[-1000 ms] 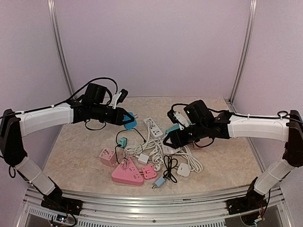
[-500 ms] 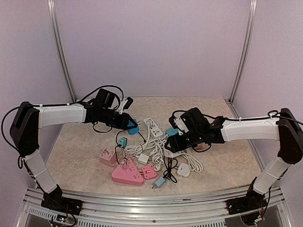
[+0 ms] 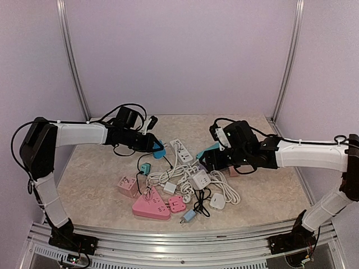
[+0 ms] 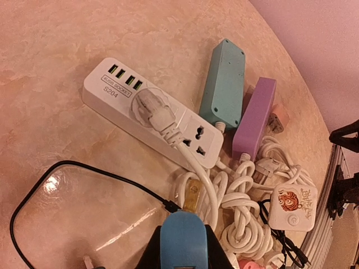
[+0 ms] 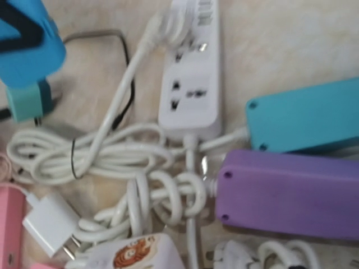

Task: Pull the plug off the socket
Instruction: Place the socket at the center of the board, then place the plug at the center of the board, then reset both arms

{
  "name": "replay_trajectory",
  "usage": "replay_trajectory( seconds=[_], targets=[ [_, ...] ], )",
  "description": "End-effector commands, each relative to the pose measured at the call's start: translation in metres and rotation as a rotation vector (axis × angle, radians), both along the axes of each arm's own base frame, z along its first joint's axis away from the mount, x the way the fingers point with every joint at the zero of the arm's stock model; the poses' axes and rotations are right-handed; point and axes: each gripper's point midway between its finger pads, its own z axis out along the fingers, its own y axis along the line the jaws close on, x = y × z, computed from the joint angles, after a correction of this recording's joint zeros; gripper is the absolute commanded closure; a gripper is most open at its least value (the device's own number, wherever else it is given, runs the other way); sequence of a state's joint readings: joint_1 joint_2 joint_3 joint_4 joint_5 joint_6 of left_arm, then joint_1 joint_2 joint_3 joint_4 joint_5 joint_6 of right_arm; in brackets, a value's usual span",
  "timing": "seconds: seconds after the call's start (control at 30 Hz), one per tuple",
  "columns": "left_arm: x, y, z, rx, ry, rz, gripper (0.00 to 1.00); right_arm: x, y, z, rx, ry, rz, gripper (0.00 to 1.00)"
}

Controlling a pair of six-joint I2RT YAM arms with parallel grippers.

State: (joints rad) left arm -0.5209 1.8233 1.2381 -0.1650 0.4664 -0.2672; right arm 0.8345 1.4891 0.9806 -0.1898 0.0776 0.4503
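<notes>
Left gripper (image 3: 156, 148) clamped shut on blue adapter (image 4: 180, 241), held over counter (image 4: 50, 39); judged occupied, so not free for pull. White plug (image 4: 152, 107) seated in white strip (image 4: 112, 87) just ahead of it, cord trailed back beneath. Bare counter left open beyond strip's far side. Teal strip (image 4: 224, 84), purple strip (image 4: 255, 117), coiled cords (image 4: 241, 218) crowded at its right end, below right gripper (image 3: 205, 162). Right gripper's opening cannot be told.
</notes>
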Motion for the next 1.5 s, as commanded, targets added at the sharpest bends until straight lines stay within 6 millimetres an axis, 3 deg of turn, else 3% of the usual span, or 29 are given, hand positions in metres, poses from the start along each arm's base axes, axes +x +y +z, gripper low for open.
replay_trajectory(
  seconds=[0.0,0.3,0.53,0.67,0.77,0.97,1.23,1.37,1.47],
  targets=[
    [0.017,-0.001,-0.002,-0.033,0.006,0.021,0.96,0.007,-0.017,0.018,0.01,-0.068,-0.078,0.17],
    [0.024,-0.002,-0.042,0.019,0.08,0.008,0.84,0.009,-0.039,0.029,0.032,-0.109,-0.184,0.18],
    [0.031,0.007,-0.064,0.045,0.1,0.046,0.52,0.01,-0.05,0.029,0.007,-0.122,-0.22,0.15],
    [0.03,0.008,-0.07,0.044,0.093,0.047,0.45,0.01,-0.052,0.033,0.013,-0.13,-0.225,0.15],
    [0.032,0.013,-0.067,0.055,0.066,0.071,0.37,0.01,-0.051,0.035,0.016,-0.137,-0.223,0.15],
    [0.039,0.022,-0.036,0.047,-0.054,0.093,0.25,0.015,-0.051,0.039,0.016,-0.16,-0.212,0.09],
    [0.059,0.046,0.004,0.041,-0.2,0.165,0.17,0.051,-0.048,0.046,0.009,-0.223,-0.199,0.01],
    [0.071,0.074,0.019,0.016,-0.267,0.233,0.16,0.079,-0.064,0.038,0.022,-0.251,-0.24,0.0],
    [0.08,0.113,0.036,-0.021,-0.345,0.331,0.16,0.1,-0.093,0.027,0.039,-0.256,-0.309,0.0]
  ],
)
